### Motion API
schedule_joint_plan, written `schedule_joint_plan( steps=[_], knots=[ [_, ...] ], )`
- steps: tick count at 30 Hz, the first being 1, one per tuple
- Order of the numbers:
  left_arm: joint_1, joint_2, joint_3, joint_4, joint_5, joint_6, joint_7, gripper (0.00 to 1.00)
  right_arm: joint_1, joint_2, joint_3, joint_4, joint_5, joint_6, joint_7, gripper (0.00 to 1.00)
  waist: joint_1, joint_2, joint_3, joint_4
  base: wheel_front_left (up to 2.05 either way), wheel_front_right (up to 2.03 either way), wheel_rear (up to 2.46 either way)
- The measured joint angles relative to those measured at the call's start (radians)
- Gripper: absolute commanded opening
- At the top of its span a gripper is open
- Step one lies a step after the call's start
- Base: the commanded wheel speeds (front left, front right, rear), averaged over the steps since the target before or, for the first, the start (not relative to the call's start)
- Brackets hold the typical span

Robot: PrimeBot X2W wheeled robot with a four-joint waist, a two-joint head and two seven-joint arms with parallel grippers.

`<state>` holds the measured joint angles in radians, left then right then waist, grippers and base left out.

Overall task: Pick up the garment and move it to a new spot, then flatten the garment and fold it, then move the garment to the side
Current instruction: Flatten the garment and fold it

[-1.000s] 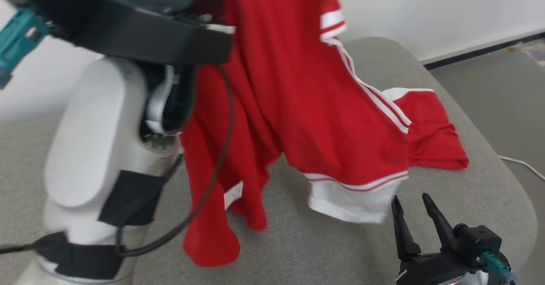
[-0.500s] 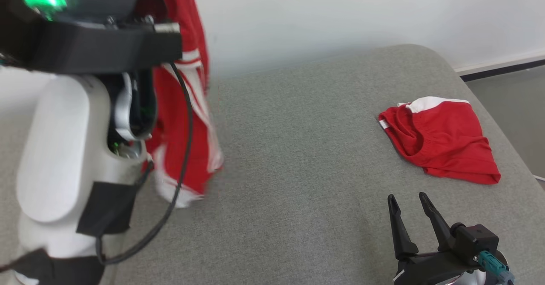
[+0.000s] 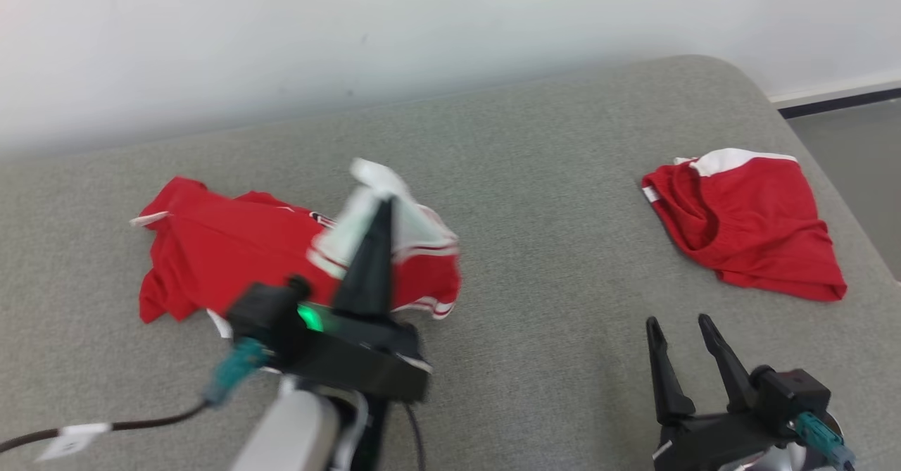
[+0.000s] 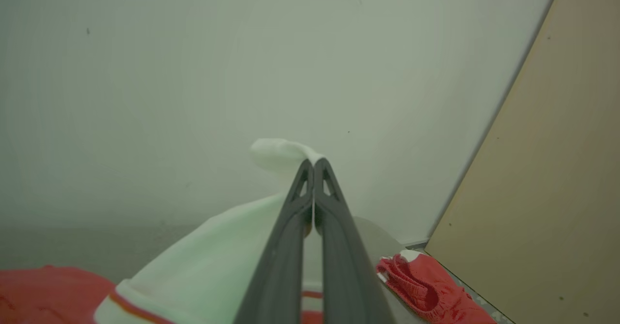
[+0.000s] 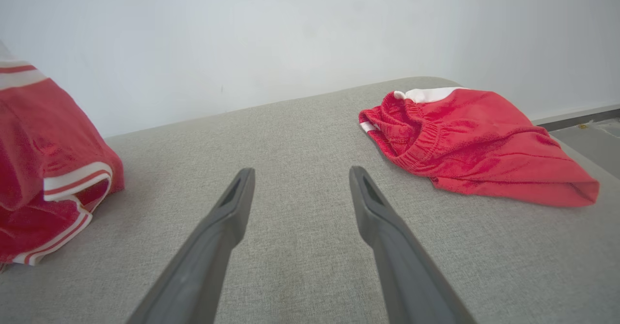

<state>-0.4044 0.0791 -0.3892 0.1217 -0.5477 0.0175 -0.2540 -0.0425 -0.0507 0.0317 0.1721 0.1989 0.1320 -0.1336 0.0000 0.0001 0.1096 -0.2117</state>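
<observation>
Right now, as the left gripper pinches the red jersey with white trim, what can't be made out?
Head view: the red jersey with white trim is blurred at the left gripper, which covers the pinch point.
Left wrist view: the bottom edge crops most of it.
Right wrist view: the left edge crops it.
Head view: the red elastic-waisted shorts hide their own underside.

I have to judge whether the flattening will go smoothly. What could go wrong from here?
1. The left gripper pinches just a small white edge of the red shirt; a pull might slip it free.
2. The shirt lies bunched on the grey cushion, so releasing now would likely leave folds.
3. The right gripper is open near the red shorts and might catch the wrong garment.
</observation>
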Motion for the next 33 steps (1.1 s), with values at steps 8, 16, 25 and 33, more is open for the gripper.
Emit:
schedule_joint_plan(
  steps=[8,16,25,33],
  knots=[
    [-0.081,-0.025,-0.215,0.064,-0.015,-0.098,-0.007,0.0,-0.032,0.001,0.045,0.007,0.001,0.0,0.002,1.0,0.0,0.0,0.014,0.027,0.0,0.0,0.0],
    [-0.231,-0.028,-0.408,0.069,-0.101,-0.11,-0.009,0.0,-0.041,0.0,0.057,0.029,0.005,0.0,-0.004,1.0,0.0,0.0,0.017,-0.018,0.0,0.0,0.0],
    [-0.356,-0.029,-0.424,0.149,-0.166,-0.025,-0.009,1.0,-0.059,0.0,0.07,0.047,0.022,0.0,-0.024,1.0,0.0001,0.0,0.04,-0.074,0.0,0.0,0.0],
    [-0.356,-0.029,-0.29,0.223,-0.085,-0.002,-0.009,1.0,-0.059,0.0,0.058,0.054,0.007,0.0,-0.015,1.0,0.0,0.0,0.038,-0.031,0.0,0.0,0.0]
  ],
)
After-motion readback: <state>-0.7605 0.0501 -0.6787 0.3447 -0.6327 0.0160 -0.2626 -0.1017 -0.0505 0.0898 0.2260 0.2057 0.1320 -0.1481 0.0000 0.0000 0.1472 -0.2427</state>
